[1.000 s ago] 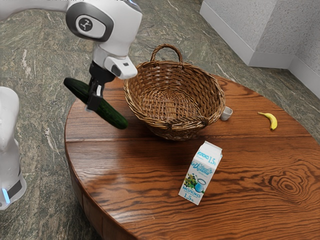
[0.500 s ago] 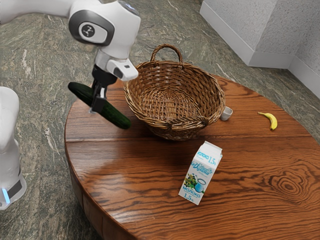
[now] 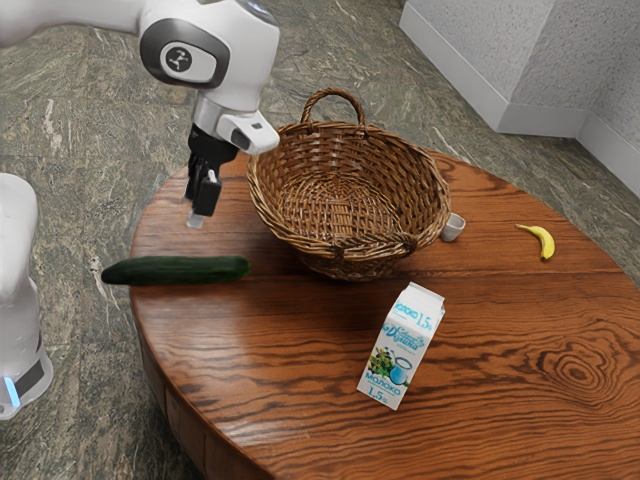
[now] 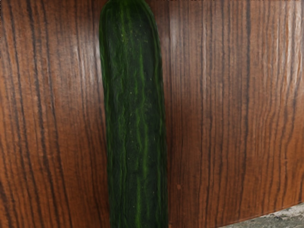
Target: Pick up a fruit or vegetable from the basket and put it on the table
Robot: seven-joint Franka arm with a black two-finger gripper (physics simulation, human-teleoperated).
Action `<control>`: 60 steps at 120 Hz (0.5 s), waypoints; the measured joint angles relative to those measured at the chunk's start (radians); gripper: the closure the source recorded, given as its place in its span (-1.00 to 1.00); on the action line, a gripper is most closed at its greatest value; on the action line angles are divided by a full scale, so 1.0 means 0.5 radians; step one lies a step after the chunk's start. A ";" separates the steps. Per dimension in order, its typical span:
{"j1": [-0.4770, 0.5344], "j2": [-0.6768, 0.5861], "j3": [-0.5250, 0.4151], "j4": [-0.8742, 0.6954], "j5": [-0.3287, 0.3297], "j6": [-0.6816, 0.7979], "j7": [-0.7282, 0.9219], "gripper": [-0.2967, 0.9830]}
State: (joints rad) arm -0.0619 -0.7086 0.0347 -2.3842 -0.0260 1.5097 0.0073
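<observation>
Over the table's edge nearest the arm, my gripper (image 3: 201,205) is open and holds nothing. Below it, apart from the fingers, lies the dark green cucumber (image 3: 178,271), roughly level, one end past the rim of the wooden table (image 3: 480,330) in the exterior view. Whether it rests on the wood or is still falling, I cannot tell. From the hand, the cucumber (image 4: 135,118) stretches lengthwise over the brown wood (image 4: 228,104). The wicker basket (image 3: 345,235) stands beside the gripper, toward the exterior view's right.
A milk carton (image 3: 402,345) is on the table in front of the basket. A small whitish cup (image 3: 453,228) sits close by the basket, and a yellow banana (image 3: 541,240) lies farther toward the exterior view's right. Grey floor (image 4: 280,220) borders the table.
The cucumber has left my gripper, dropped below it and turned from slanting to nearly level. My gripper has opened; the hand shifted slightly toward the exterior view's right.
</observation>
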 joint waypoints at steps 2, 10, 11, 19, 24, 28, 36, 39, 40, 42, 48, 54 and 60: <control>0.001 0.000 0.000 0.000 0.000 0.001 -0.001 -0.43; 0.002 0.001 0.000 0.000 0.000 0.003 -0.003 -0.47; 0.003 0.001 0.000 0.000 0.000 0.003 -0.003 -0.47; -0.007 0.004 -0.006 0.070 -0.006 0.002 -0.004 -0.50; -0.035 0.005 -0.009 0.168 -0.010 -0.005 -0.004 -0.51; -0.102 0.006 -0.030 0.212 -0.013 -0.024 -0.005 -0.51; -0.079 0.006 -0.177 0.309 -0.012 -0.065 0.009 -0.52; -0.037 0.006 -0.205 0.339 -0.012 -0.063 0.053 -0.53; -0.025 0.006 -0.213 0.346 -0.012 -0.059 0.074 -0.53; -0.006 0.008 -0.230 0.356 -0.013 -0.047 0.127 -0.53; 0.028 0.014 -0.285 0.367 -0.016 -0.008 0.302 -0.53; 0.038 0.016 -0.309 0.356 -0.019 0.004 0.457 -0.53; 0.046 0.029 -0.314 0.326 -0.017 -0.017 0.582 -0.53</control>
State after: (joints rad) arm -0.0390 -0.6941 -0.1224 -2.2210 -0.0346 1.5013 0.2983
